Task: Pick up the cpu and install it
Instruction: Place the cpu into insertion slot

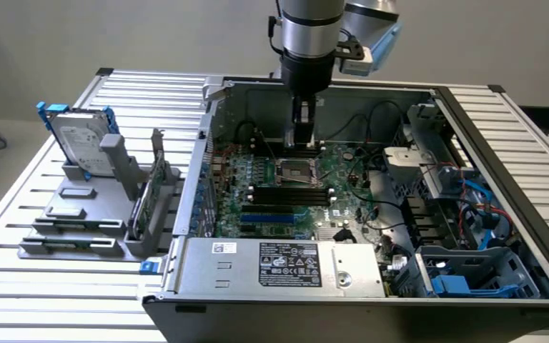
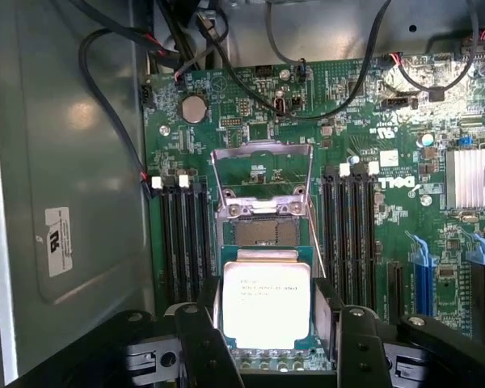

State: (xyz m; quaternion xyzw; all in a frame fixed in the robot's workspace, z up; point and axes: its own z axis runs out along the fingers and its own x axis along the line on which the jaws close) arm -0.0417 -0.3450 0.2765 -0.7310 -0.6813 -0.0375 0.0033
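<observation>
Tool pinching cpu by edges, over open motherboard socket.

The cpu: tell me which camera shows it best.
The wrist view. The cpu faces that camera close up, silver top and printing plain, near the open socket. In the exterior view it is too small to make out under the gripper.
</observation>
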